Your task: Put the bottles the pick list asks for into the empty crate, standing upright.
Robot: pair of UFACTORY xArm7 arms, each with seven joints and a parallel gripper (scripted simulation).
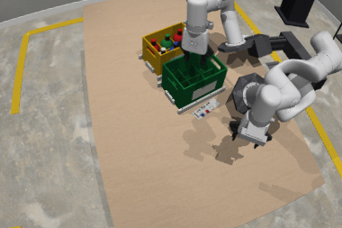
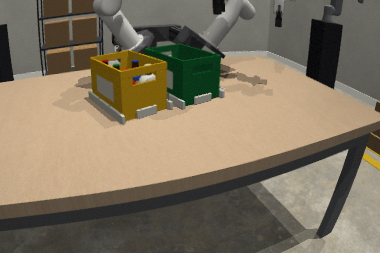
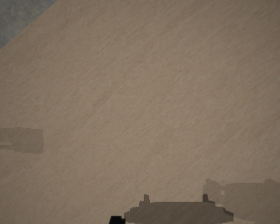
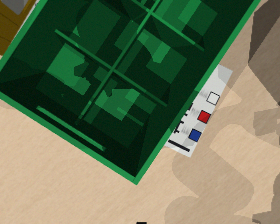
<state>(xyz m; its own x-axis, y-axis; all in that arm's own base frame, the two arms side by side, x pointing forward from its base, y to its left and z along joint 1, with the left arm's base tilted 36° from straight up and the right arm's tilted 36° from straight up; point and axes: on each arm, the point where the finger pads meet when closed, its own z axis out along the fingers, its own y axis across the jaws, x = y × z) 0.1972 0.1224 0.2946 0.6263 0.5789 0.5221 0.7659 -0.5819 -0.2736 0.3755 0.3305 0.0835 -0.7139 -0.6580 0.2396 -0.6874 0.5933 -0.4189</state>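
Note:
The green crate (image 1: 180, 94) (image 2: 202, 84) (image 4: 137, 179) stands level; its compartments show no bottles in the right wrist view. The yellow crate (image 1: 152, 60) (image 2: 145, 98) stands upright beside it, holding bottles with red, green, blue and white showing. The pick list (image 1: 206, 108) (image 4: 221, 76) lies beside the green crate, with a black bar, then blue, red and white squares; its counts are too small to read. My right gripper (image 1: 195, 59) (image 2: 218, 11) is open and empty, high above the green crate. My left gripper (image 1: 245, 142) (image 2: 278, 24) is open and empty, above the table away from the crates.
Low pale rails (image 1: 202, 101) (image 2: 146, 112) on the table (image 1: 135, 159) (image 2: 240, 142) edge both crates. The crates stand close together. The left arm (image 1: 292, 92) reaches over the table on the pick list's side of the green crate.

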